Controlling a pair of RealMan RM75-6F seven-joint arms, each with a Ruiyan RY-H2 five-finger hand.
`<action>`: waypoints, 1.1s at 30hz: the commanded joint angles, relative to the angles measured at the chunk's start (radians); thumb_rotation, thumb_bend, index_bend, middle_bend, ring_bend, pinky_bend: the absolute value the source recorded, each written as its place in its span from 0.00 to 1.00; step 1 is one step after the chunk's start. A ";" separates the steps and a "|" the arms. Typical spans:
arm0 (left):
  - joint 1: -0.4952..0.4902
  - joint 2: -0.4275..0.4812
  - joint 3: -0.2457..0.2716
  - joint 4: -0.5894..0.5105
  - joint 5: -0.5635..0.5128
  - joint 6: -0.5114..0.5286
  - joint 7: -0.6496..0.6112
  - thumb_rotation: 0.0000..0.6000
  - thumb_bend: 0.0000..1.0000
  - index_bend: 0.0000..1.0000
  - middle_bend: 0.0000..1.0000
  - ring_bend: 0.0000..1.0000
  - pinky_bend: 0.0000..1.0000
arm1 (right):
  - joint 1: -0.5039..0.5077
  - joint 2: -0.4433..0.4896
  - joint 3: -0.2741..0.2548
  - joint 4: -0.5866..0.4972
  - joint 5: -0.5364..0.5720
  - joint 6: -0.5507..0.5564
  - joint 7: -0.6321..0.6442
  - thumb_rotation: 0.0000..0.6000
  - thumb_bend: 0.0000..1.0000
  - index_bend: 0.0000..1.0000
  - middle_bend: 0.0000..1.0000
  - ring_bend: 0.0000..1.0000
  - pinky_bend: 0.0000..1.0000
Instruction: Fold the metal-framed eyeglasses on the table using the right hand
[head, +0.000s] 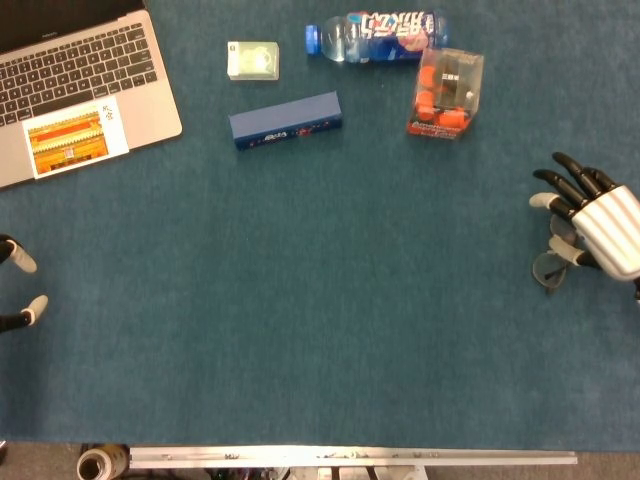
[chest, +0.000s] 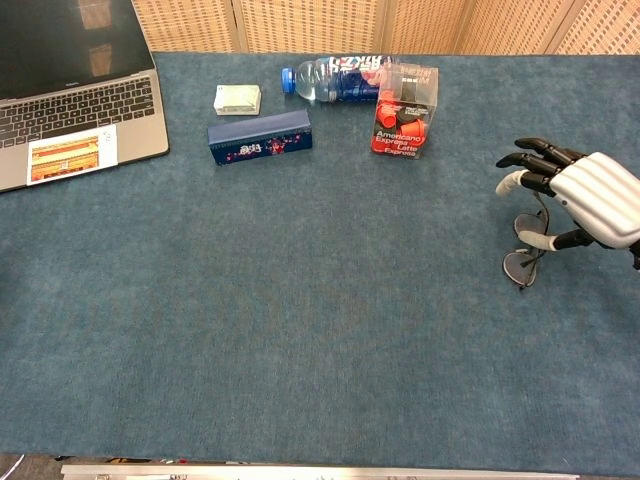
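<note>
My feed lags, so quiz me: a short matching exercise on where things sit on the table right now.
Things:
1. laptop
2. bottle
3. eyeglasses
4. blue box

Places:
A. under the right hand
B. far left corner
C. lying at the far edge
D. in front of the small pale box

Pairs: 1-B, 2-C, 3-A, 4-D
</note>
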 joint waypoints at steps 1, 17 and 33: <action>0.000 0.001 -0.001 -0.002 0.000 0.000 0.000 1.00 0.16 0.49 0.36 0.24 0.51 | -0.004 -0.004 -0.001 0.005 0.002 -0.007 0.003 1.00 0.16 0.37 0.22 0.09 0.30; -0.007 0.004 -0.004 -0.014 0.003 0.000 0.016 1.00 0.16 0.49 0.36 0.24 0.51 | -0.019 0.039 0.005 -0.028 0.007 0.072 -0.002 1.00 0.16 0.37 0.22 0.09 0.30; -0.002 0.005 -0.002 -0.014 -0.006 -0.001 0.016 1.00 0.16 0.49 0.36 0.24 0.51 | -0.023 0.015 0.001 -0.025 0.009 0.038 0.004 1.00 0.17 0.37 0.22 0.09 0.30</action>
